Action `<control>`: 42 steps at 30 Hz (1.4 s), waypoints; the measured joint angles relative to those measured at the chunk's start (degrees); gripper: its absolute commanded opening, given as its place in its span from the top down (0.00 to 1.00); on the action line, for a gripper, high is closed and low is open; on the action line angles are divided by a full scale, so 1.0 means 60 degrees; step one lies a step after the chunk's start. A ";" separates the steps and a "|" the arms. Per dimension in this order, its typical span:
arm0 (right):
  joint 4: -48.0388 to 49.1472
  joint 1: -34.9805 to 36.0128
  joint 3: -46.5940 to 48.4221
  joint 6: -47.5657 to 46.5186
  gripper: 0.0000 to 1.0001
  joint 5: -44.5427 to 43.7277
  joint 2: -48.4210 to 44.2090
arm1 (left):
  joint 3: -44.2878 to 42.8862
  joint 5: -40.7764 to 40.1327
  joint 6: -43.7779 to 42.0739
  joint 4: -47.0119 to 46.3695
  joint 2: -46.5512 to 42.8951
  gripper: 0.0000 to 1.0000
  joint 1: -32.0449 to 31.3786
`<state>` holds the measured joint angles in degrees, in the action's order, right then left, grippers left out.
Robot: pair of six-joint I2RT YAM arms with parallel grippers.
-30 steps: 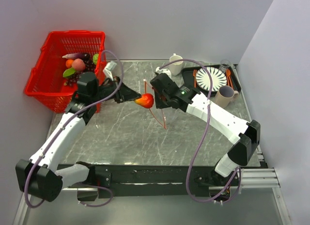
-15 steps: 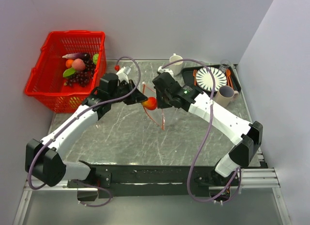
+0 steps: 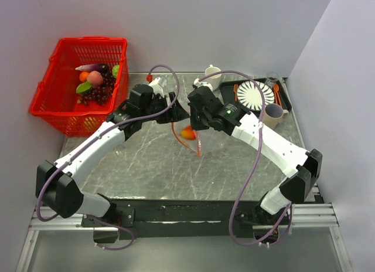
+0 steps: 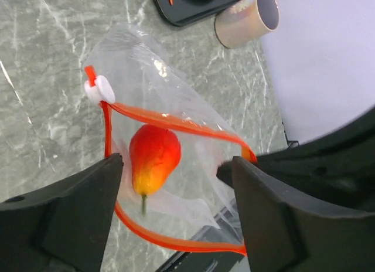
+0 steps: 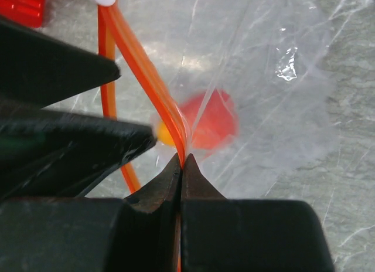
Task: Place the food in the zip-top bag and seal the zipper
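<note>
left gripper (image 4: pixel 173 166): spread, empty, over the bag mouth
right gripper (image 5: pixel 180 163): pinching the zipper (image 5: pixel 140 67)
blurred: fruit (image 5: pixel 208 119) inside zip-top bag (image 4: pixel 146 67)
table (image 3: pixel 146 160): grey marble
walls (image 3: pixel 234 26): pale

The grey marbled counter (image 3: pixel 146 160) has pale lilac walls (image 3: pixel 234 26) behind it and at its sides. A red mesh basket (image 3: pixel 50 111) sits at the far left. A white mug (image 3: pixel 212 77) stands at the far middle. To its right lies a black tray (image 4: pixel 187 11) carrying a striped plate (image 3: pixel 255 95) flanked by orange cutlery (image 3: pixel 276 93) — one piece on each side. A clear glass (image 3: pixel 271 81) stands at the tray's far edge, and a beige cup (image 3: pixel 273 115) at its near right corner.
</note>
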<state>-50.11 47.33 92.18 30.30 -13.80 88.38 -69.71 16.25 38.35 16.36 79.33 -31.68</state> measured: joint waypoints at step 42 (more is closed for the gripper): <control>0.1982 -0.1756 -0.2823 0.0062 1.00 0.2335 -0.1778 | -0.4164 -0.3348 -0.2911 0.5333 0.2696 0.02 0.7643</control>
<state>-38.22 36.80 75.24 30.68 0.21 77.71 -94.70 -3.84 20.88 48.36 95.50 14.17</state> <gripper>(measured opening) 0.011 0.992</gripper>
